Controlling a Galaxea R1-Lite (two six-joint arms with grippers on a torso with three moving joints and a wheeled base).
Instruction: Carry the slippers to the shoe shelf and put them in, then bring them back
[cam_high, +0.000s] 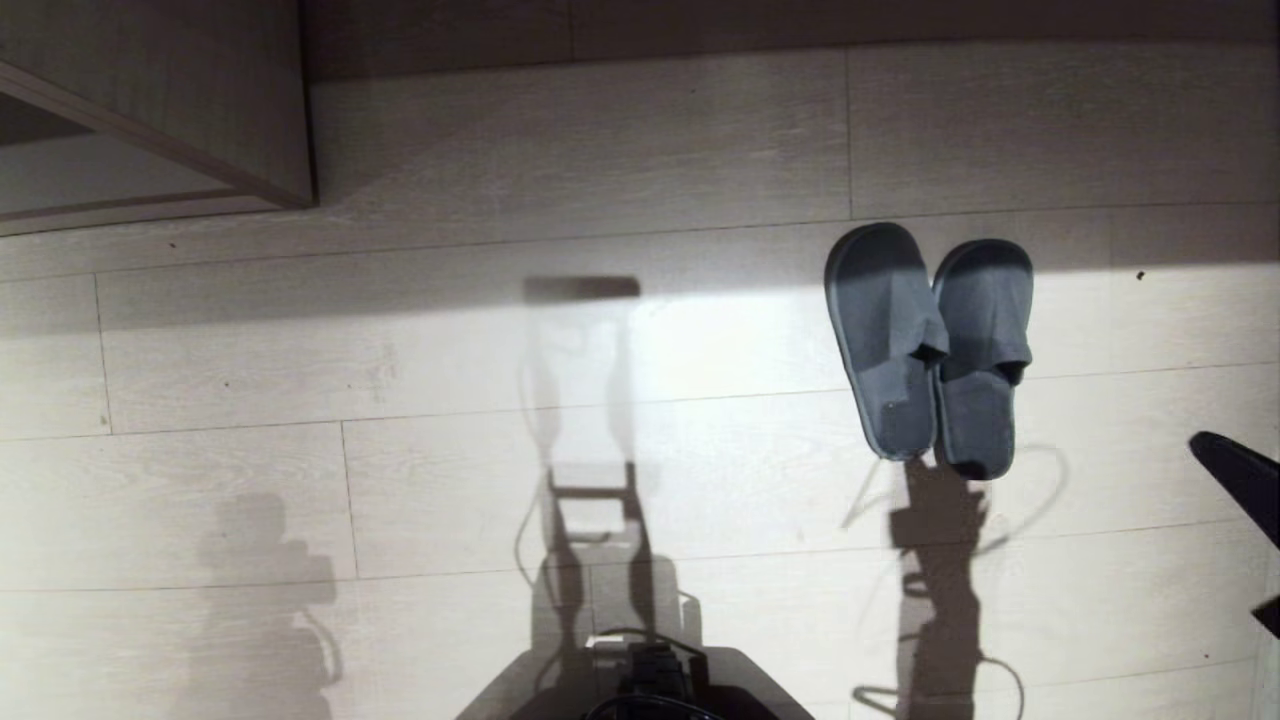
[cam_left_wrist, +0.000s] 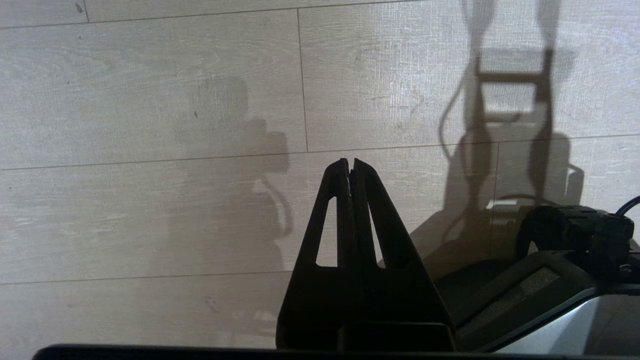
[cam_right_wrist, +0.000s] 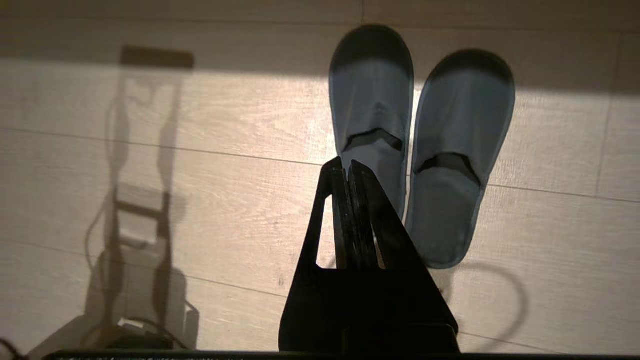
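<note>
The two dark grey-blue slippers (cam_high: 930, 340) lie side by side flat on the pale wood floor, right of centre in the head view, toes pointing away from me. In the right wrist view my right gripper (cam_right_wrist: 347, 162) is shut with nothing in it. It hangs above the floor over the heel end of the nearer slipper (cam_right_wrist: 372, 100), with the other slipper (cam_right_wrist: 462, 150) beside it. A black part of the right arm (cam_high: 1240, 475) shows at the right edge. My left gripper (cam_left_wrist: 349, 161) is shut and empty over bare floor. I cannot tell whether the shoe shelf is in view.
A corner of wood-grain furniture (cam_high: 200, 110) stands at the far left, with shadowed floor along the far edge. My own base (cam_high: 640, 680) sits at the bottom centre. Shadows of the arms and cables fall on the floor.
</note>
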